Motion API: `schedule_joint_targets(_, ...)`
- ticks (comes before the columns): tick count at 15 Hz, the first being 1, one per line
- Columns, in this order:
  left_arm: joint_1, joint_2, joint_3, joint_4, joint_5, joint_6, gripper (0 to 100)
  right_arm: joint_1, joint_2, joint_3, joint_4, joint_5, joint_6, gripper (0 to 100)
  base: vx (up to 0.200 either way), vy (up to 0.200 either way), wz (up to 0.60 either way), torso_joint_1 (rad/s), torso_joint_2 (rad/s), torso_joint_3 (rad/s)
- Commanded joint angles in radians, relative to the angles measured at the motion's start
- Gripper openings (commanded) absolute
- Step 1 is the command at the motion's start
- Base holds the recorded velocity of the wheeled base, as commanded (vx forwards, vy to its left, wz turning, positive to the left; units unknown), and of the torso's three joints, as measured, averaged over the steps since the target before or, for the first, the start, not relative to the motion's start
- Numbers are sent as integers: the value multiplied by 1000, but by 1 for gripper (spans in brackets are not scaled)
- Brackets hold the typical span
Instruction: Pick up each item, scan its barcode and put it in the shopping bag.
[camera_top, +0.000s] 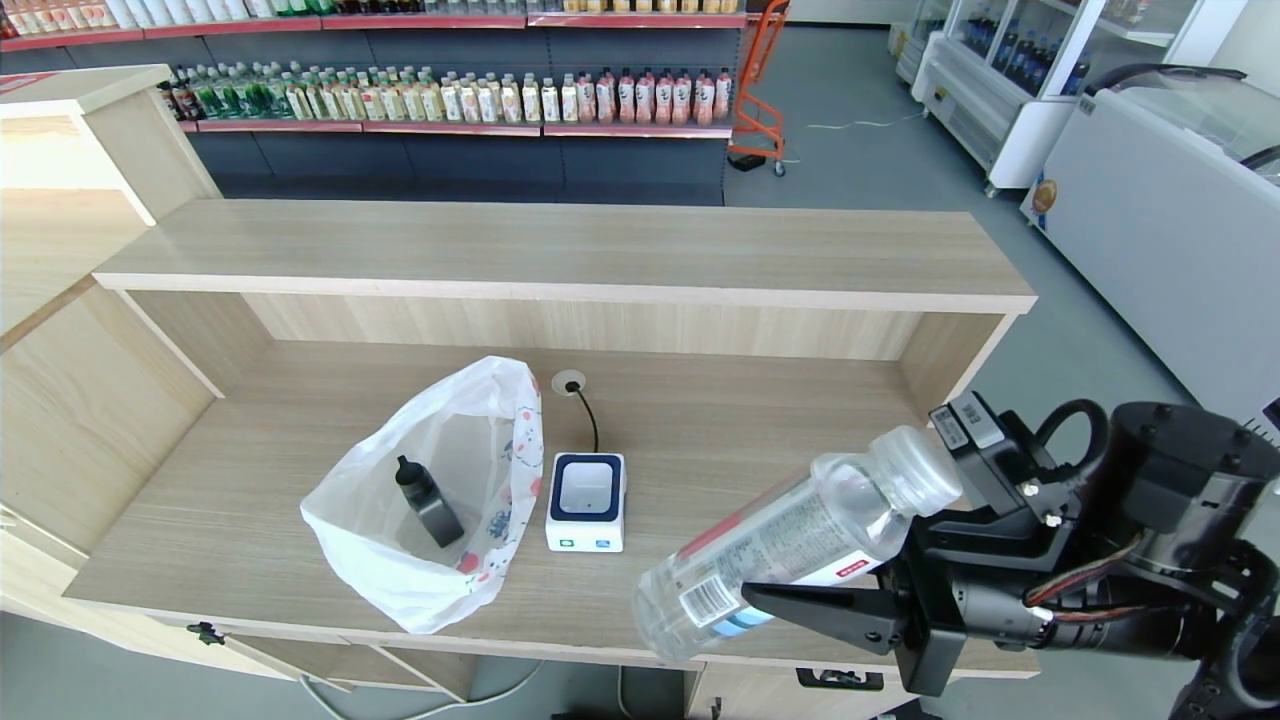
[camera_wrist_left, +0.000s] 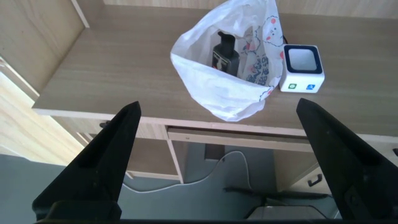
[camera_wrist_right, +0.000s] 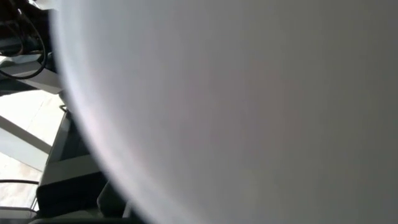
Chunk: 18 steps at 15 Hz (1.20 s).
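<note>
- One clear bottle (camera_top: 790, 540) is gripped in the right hand (camera_top: 815, 590). It is tilted above the surface's (camera_top: 760, 430) front right corner, cap towards the right edge, with a barcode facing up.
- One white shopping bag (camera_top: 440, 500) is seen standing open near the front edge, left of the middle.
- One dark bottle (camera_top: 428, 500) is seen standing inside the bag.
- One scanner (camera_top: 586, 500) is set just beside the bag, on its right, with its cable (camera_top: 590, 415) led towards the back edge.
- The left hand (camera_wrist_left: 217, 180) is held wide apart, gripping nothing, out beyond the front edge opposite the bag.
- A broad stretch of wood is seen between the scanner and the right edge.
</note>
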Motion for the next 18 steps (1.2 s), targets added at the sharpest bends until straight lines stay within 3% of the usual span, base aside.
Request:
schedule_joint_targets(1, 0, 0, 0, 0, 0, -1, 100, 0, 1, 0, 0, 0, -1, 0, 0, 0, 0, 0, 0, 0)
schedule_joint_targets(6, 0, 0, 0, 0, 0, 1, 100, -17, -19, 3, 7, -18, -2, 0, 0, 0, 0, 0, 0, 0)
schedule_joint_targets(9, 0, 0, 0, 0, 0, -1, 100, -165, -200, -3, 294, -190, 25, 0, 0, 0, 0, 0, 0, 0)
schedule_joint_targets(10, 0, 0, 0, 0, 0, -1, 100, -171, -211, -3, 313, -198, 30, 0, 0, 0, 0, 0, 0, 0)
schedule_joint_targets(11, 0, 0, 0, 0, 0, 1, 100, -237, -297, -5, 451, -257, 98, 0, 0, 0, 0, 0, 0, 0)
schedule_joint_targets(12, 0, 0, 0, 0, 0, -1, 100, -283, -360, 4, 524, -379, 222, 0, 0, 0, 0, 0, 0, 0)
schedule_joint_targets(15, 0, 0, 0, 0, 0, -1, 100, -302, -343, -2, 578, -688, 340, 0, 0, 0, 0, 0, 0, 0)
schedule_joint_targets(18, 0, 0, 0, 0, 0, -1, 100, -314, -383, -3, 707, -713, 375, 0, 0, 0, 0, 0, 0, 0)
